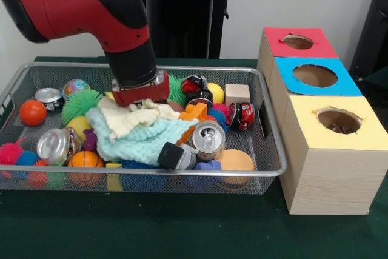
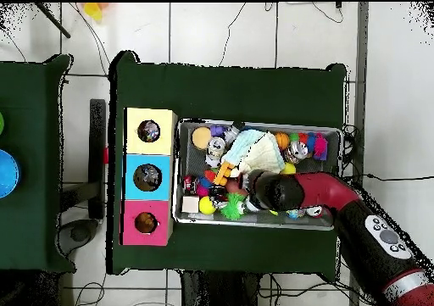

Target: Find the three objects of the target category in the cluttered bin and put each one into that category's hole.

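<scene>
The wire mesh bin (image 1: 274, 150) holds a jumble of toys, cans and cloths. My gripper (image 1: 140, 92) is down inside it at the left of middle, its red end pressed into a cream cloth (image 1: 130, 116) that lies on a mint cloth (image 1: 145, 141). The tip is buried in the cloth. Three silver cans show: one (image 1: 209, 137) right of the cloths, one (image 1: 56, 145) at the left front, and one (image 1: 47, 95) at the back left. In the overhead view the gripper (image 2: 258, 186) sits mid-bin (image 2: 254, 123).
Right of the bin stand three wooden boxes with holes: red (image 1: 297, 42), blue (image 1: 315, 76), yellow (image 1: 338, 121). An orange ball (image 1: 32, 112), a basketball (image 1: 85, 161), a yellow ball (image 1: 215, 92), a wooden block (image 1: 237, 94) and spiky balls crowd the bin.
</scene>
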Robot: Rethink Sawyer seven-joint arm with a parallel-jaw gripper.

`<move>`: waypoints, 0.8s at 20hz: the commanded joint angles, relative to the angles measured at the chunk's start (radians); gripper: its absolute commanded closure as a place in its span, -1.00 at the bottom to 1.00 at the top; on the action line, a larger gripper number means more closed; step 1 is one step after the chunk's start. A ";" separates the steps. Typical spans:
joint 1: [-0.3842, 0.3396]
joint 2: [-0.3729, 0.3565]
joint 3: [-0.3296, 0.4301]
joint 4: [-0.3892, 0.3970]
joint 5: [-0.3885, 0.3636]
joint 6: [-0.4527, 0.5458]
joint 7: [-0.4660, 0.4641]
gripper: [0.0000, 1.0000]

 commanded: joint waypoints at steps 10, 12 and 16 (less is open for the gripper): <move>-0.048 -0.033 0.118 -0.059 -0.025 0.133 -0.314 -1.00; -0.062 -0.018 0.133 -0.061 -0.037 0.105 -0.318 -1.00; -0.067 0.002 0.151 -0.073 -0.046 0.097 -0.321 -1.00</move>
